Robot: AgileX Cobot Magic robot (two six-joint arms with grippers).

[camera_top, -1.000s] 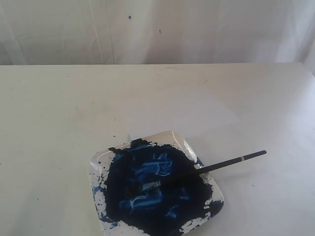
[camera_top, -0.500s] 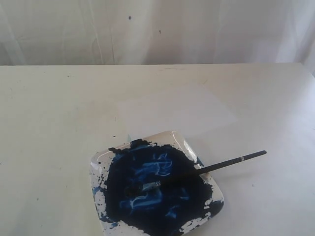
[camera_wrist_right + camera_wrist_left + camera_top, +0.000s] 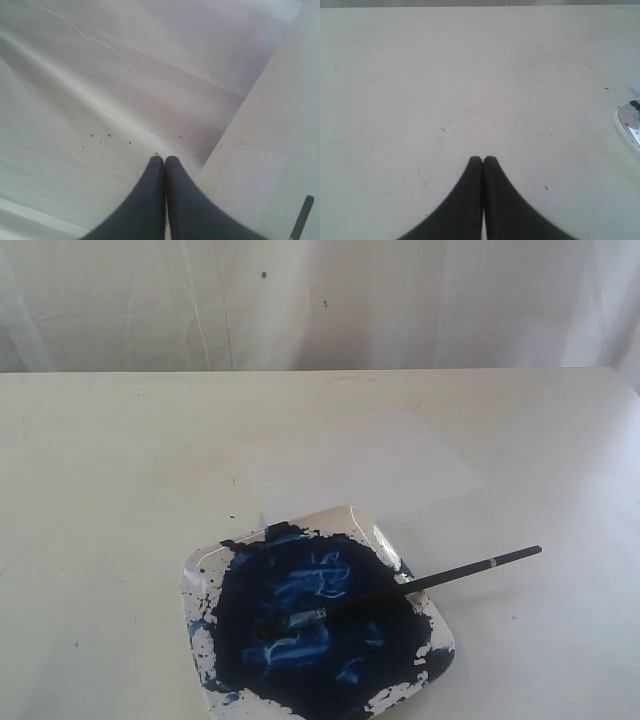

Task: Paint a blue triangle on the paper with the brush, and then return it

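Observation:
The brush (image 3: 420, 584) lies across the white plate (image 3: 378, 531), its bristle tip in the dark blue paint and its black handle sticking out past the plate's right rim onto the table. The handle end also shows in the right wrist view as the brush (image 3: 301, 217). The paper (image 3: 365, 465) lies flat on the table just behind the plate; no blue triangle shows on it. Neither arm appears in the exterior view. My left gripper (image 3: 483, 159) is shut and empty over bare table, with the plate's rim (image 3: 626, 119) off to one side. My right gripper (image 3: 164, 159) is shut and empty too.
A wrinkled white cloth backdrop (image 3: 320, 300) hangs behind the table's far edge and fills most of the right wrist view as the backdrop (image 3: 100, 75). Dark paint specks dot the table around the plate.

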